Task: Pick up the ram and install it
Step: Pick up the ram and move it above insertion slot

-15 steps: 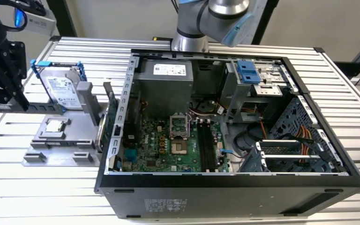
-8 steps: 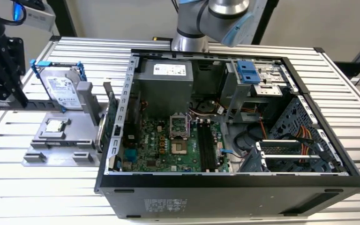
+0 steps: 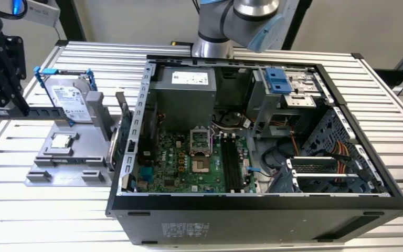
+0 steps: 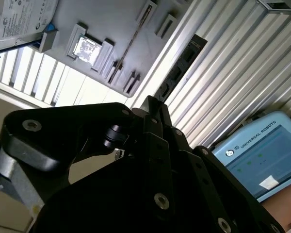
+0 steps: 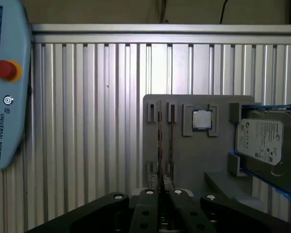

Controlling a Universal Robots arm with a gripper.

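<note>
On the grey holder (image 5: pixel 194 160) beside the open computer case (image 3: pixel 257 220), one ram (image 5: pixel 159 141) stick stands on its long edge in slotted posts, another already lifted. Seen from above in the first wrist view it is edge-on: a thin, straight, dark line with a brownish-green tint, running most of the holder's length (its chips face sideways and cannot be made out). The second wrist view gives the same slim stick as a slanted line.

Near it on the holder the small square silver processor (image 5: pixel 202 119) lies in its own recess. Beyond that the silver hard drive (image 5: pixel 264 141) in its blue frame is propped at a tilt.

The gripper (image 5: pixel 162 196) hangs in the air with a ram stick in its fingers; in the exterior view it sits high at the exterior view's left, well apart from the case. Its black fingers (image 5: pixel 148 206) are drawn together, the tips closed on the ram stick in the thin seam between them. In the first wrist view the held ram's line runs straight toward that seam.

Inside the case the green motherboard (image 3: pixel 180 157) carries long black memory slots (image 3: pixel 233 163). A blue-grey teach pendant (image 5: pixel 5 87) lies on the ribbed aluminium table (image 5: pixel 87 121).
</note>
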